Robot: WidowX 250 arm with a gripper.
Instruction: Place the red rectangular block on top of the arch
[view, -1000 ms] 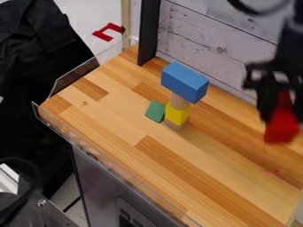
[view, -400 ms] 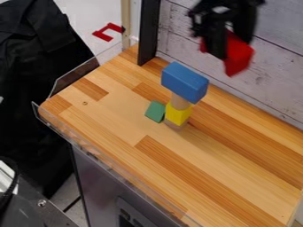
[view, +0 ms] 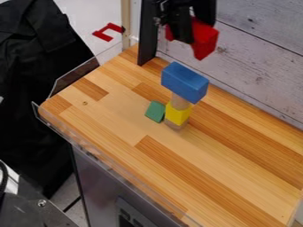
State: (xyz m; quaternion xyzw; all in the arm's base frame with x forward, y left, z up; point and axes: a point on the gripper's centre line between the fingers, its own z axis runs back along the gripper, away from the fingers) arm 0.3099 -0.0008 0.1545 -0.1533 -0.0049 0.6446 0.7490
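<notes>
At the top of the view the black gripper (view: 186,34) is shut on the red rectangular block (view: 204,40), which shows on both sides of a finger. Both are up in the air, above and slightly right of the stack in the view. The stack stands on the wooden table: a blue rectangular block (view: 184,82) on top, a wooden piece (view: 180,102) under it, then a yellow block (view: 177,114), with a wooden piece (view: 176,125) at the bottom. I cannot make out an arch in the stack.
A green block (view: 156,111) lies just left of the stack's base on the wooden table (view: 118,119). A black post (view: 148,33) rises at the back edge, beside the whitewashed plank wall (view: 254,62). A clear rim (view: 77,75) runs along the table's left edge.
The gripper has moved from the right side up and leftward with the red block in it, to above the stack. The stack and the green block have stayed put.
</notes>
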